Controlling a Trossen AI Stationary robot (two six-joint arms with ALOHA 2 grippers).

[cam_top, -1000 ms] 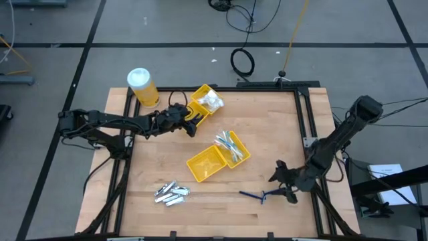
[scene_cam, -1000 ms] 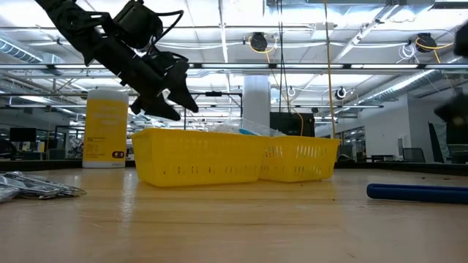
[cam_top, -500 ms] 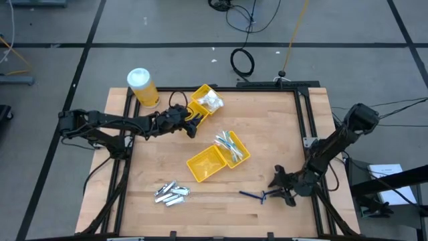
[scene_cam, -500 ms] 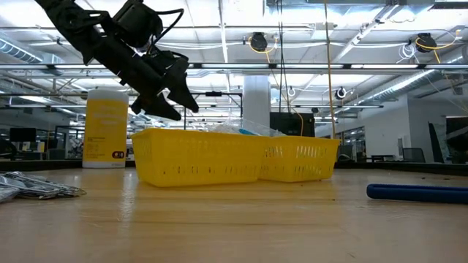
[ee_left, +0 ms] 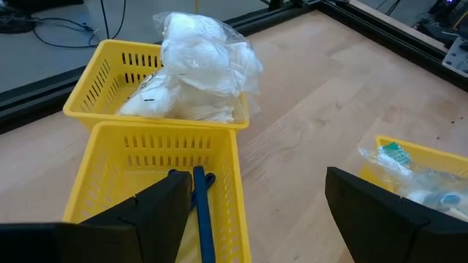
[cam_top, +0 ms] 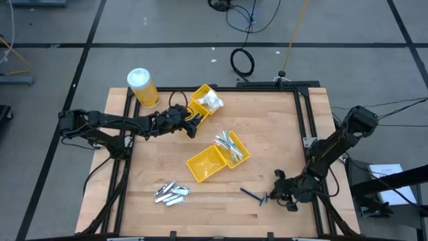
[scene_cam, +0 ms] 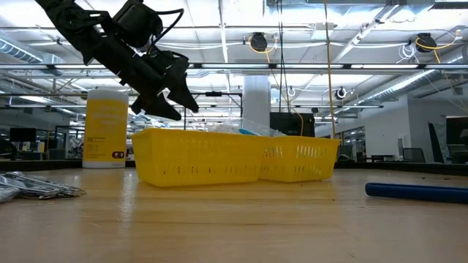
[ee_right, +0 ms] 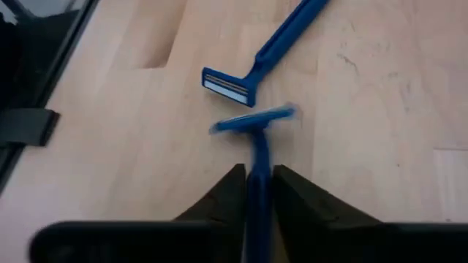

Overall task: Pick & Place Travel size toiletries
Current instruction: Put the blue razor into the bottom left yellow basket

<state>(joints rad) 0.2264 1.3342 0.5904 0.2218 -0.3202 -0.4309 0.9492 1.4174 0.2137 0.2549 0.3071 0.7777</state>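
Two dark-blue razors lie at the table's near right. One razor (ee_right: 272,45) rests flat on the wood; my right gripper (ee_right: 255,191) is shut on the other razor (ee_right: 255,146). In the high view this gripper (cam_top: 275,195) sits low beside them. My left gripper (ee_left: 252,219) hangs open above a yellow tray (ee_left: 117,157) holding blue razors (ee_left: 200,219), next to a tray of white packets (ee_left: 194,66). Silver tubes (cam_top: 172,192) lie near the front edge. Pale wrapped sticks (cam_top: 229,144) fill a middle tray. My right gripper pinches the razor's handle (ee_right: 256,172) between its two fingers, which lie along the handle and slant down from the table's right. The razor's head (ee_right: 256,119) points away from the fingers, over the wood; whether it is lifted clear does not show.
A yellow jar with a white lid (cam_top: 142,87) stands at the far left corner. An empty yellow tray (cam_top: 206,165) sits mid-table beside the stick tray. Black rails (cam_top: 304,134) run along the table's edges. Bare wood lies between the trays and the razors.
My right gripper has sunk toward the table's near edge onto the razors, tipped further downward, and shut on one razor's handle. My left gripper has kept still above the trays.
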